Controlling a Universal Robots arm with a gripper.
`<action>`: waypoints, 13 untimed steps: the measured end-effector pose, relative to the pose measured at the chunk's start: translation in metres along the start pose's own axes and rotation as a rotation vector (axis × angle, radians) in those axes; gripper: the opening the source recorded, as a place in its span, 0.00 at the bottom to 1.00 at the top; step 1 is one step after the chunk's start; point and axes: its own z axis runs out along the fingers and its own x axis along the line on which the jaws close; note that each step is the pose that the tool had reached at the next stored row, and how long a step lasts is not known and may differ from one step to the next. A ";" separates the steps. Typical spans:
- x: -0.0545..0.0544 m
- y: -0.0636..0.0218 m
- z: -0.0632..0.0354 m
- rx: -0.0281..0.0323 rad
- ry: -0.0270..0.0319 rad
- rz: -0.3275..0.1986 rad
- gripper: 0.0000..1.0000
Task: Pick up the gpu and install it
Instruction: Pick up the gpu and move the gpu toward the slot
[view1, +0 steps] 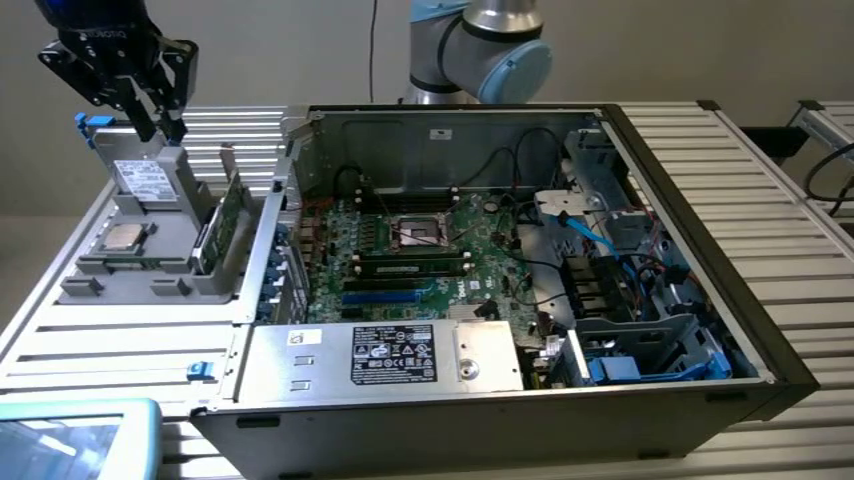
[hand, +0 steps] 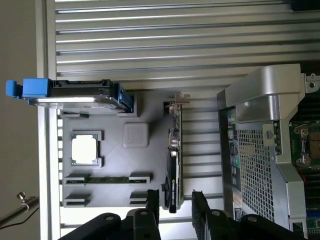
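1. gpu (hand: 173, 160): a thin, flat card. It stood on its long edge in a slot of the grey holder (hand: 115, 160), along the holder's edge nearest the computer case (hand: 260, 150).
2. Appearance of the card: it had a green circuit board with one black face, and that face carried a small green mark near one end. A silver metal bracket closed the opposite end, toward the holder's edge where the drive (hand: 75, 92) sat.
3. Gripper (hand: 174, 196): the jaws were partly open and held nothing. In the exterior view it hung above the holder, clear of the card. In the wrist view the card's black end showed between the two fingers.
4. Other holder contents: the drive was silver with a white label and blue side rails. There was also a square processor chip (hand: 85, 149) in its recess and a memory stick (hand: 107, 178) standing on its long edge.
5. Computer case: its side was open and the motherboard (view1: 414, 240) was exposed. It stood on the slatted desk (view1: 120, 340), just beside the holder.
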 end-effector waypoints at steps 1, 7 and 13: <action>0.000 0.0000 0.0000 0.0000 0.0000 0.000 0.40; 0.000 -0.0003 0.0050 0.0000 0.0000 0.000 0.40; 0.000 -0.0008 0.0160 0.0000 0.0000 0.000 0.40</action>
